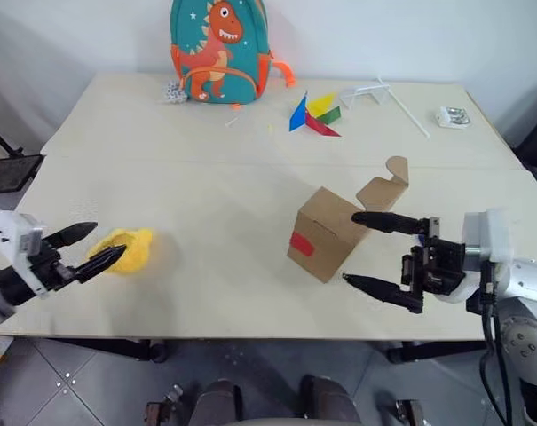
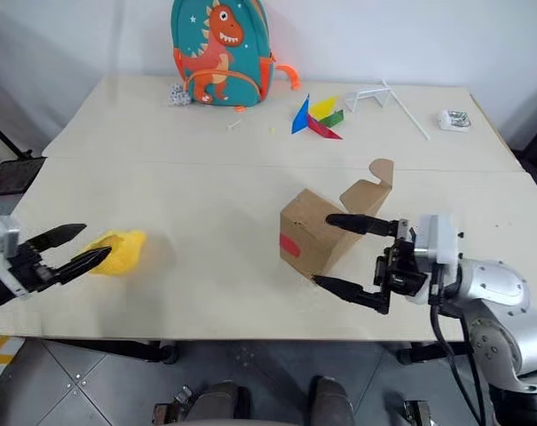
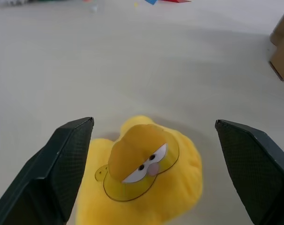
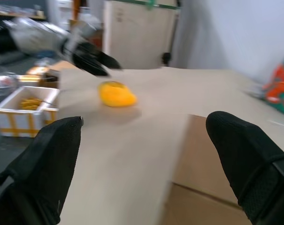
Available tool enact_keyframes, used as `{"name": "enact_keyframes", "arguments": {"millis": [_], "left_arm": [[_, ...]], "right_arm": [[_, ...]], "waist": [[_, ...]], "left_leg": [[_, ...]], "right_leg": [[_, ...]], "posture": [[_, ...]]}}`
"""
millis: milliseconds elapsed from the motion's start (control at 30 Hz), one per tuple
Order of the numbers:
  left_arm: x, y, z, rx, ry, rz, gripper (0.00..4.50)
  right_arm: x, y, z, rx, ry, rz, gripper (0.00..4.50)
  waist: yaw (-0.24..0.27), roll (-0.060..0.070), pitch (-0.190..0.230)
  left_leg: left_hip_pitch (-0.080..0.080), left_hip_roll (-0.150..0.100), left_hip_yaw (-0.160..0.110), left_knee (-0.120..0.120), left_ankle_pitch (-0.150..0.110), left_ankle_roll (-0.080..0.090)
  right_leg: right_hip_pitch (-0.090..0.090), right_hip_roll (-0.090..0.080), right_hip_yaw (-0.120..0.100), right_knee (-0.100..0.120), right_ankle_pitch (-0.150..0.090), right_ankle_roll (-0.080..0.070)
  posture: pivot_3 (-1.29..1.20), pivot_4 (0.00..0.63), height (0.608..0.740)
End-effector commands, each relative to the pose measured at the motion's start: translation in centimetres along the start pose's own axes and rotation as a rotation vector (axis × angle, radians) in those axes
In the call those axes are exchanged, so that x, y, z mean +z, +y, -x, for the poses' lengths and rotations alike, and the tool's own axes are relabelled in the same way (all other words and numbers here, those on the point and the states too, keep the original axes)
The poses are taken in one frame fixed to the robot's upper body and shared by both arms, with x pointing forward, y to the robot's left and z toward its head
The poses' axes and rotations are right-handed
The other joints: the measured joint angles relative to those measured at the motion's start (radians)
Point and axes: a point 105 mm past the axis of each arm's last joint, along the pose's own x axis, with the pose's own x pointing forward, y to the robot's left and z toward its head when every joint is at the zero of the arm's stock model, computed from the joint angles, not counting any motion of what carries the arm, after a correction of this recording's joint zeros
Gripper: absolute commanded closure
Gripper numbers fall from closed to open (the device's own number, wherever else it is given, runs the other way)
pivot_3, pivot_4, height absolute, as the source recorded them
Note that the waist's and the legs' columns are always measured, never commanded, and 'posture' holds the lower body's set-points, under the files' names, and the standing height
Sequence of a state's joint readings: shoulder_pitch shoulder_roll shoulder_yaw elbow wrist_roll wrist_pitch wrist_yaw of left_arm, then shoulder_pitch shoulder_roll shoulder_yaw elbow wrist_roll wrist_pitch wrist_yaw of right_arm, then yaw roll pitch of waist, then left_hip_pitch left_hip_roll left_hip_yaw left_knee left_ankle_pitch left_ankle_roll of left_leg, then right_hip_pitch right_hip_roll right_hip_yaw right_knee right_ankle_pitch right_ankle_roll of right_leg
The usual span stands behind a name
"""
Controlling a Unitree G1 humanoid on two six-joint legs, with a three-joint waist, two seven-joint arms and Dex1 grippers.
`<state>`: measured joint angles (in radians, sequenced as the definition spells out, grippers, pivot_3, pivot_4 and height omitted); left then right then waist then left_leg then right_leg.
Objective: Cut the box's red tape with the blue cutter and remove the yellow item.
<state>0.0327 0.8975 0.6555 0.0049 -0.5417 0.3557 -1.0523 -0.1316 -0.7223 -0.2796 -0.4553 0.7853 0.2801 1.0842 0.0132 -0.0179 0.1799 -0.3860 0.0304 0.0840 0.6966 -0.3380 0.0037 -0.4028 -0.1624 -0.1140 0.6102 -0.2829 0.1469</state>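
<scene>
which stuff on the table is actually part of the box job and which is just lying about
Part of the job:
box, flap open
red tape on its face
yellow item, out on the table beside the left gripper

Just lying about:
dinosaur backpack
paper pinwheel
white stick
small white object at the far right

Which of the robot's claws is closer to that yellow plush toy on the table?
Left. The left gripper hangs open right at the yellow plush toy, its fingers wide of it. The right gripper is far across the table, open beside the cardboard box.
</scene>
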Motion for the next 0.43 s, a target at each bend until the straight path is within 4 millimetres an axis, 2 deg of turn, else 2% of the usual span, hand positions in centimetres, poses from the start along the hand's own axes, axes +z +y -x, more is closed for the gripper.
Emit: {"name": "enact_keyframes", "arguments": {"millis": [33,100,200,333,433], "left_arm": [[-0.9,-0.7,3.7,0.010,0.093,-0.095,0.10],[-2.4,-1.7,4.9,0.003,0.127,-0.069,0.10],[-3.5,-2.8,5.5,0.017,0.136,-0.068,0.10],[-3.5,-4.4,3.8,0.010,0.100,-0.075,0.10],[-3.0,-4.8,2.6,0.013,0.074,-0.098,0.10]], "right_arm": [[-0.1,-0.3,2.0,-0.043,0.040,0.047,0.00],[-1.0,0.5,2.7,-0.036,0.074,0.019,0.00],[-1.8,1.6,3.3,-0.039,0.101,-0.014,0.00],[-3.0,1.9,3.9,-0.053,0.147,0.037,0.00],[-3.6,1.8,4.0,-0.063,0.146,0.056,0.00]], "waist": [[-0.007,0.002,-0.001],[-0.012,0.003,-0.001],[-0.011,0.002,-0.001],[-0.009,0.002,-0.001],[-0.009,0.002,-0.001]], "left_leg": [[0.000,0.000,0.003,-0.001,-0.001,0.001],[0.002,0.000,0.007,-0.004,-0.002,0.002],[0.001,0.001,0.008,-0.005,-0.003,0.002],[0.001,0.001,0.009,-0.003,-0.003,0.003],[0.002,0.001,0.008,-0.001,-0.004,0.004]], "right_leg": [[-0.001,0.000,0.000,0.000,0.000,0.000],[-0.003,-0.001,0.000,-0.001,0.000,0.000],[-0.005,-0.001,0.000,-0.001,0.000,0.000],[-0.004,-0.002,0.001,-0.004,0.000,0.000],[-0.003,-0.003,0.003,-0.002,0.000,-0.001]], "posture": [[0.00,0.150,0.740],[0.00,0.150,0.740],[0.00,0.150,0.740],[0.00,0.150,0.740],[0.00,0.150,0.740]]}}
